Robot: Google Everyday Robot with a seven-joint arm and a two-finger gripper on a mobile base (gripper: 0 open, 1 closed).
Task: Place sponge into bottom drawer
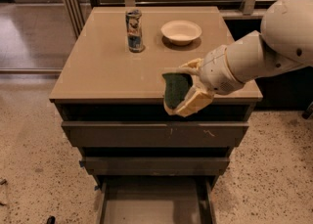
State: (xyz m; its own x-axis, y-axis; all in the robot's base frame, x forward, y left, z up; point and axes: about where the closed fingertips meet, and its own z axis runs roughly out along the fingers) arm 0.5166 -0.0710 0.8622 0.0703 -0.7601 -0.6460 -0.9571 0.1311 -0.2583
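Note:
My gripper [188,91] is shut on the sponge [175,90], whose dark green face is turned toward the camera with pale foam at its lower edge. The gripper holds it in the air at the front edge of the cabinet top [107,66], above the drawer fronts. The white arm reaches in from the right. The bottom drawer [155,203] is pulled out below; its flat grey floor shows and nothing lies in it. The sponge hangs well above the drawer.
A drinks can [134,30] and a white bowl [181,32] stand at the back of the cabinet top. The two upper drawers [154,134] are closed. Speckled floor lies on both sides of the cabinet. A dark counter stands behind.

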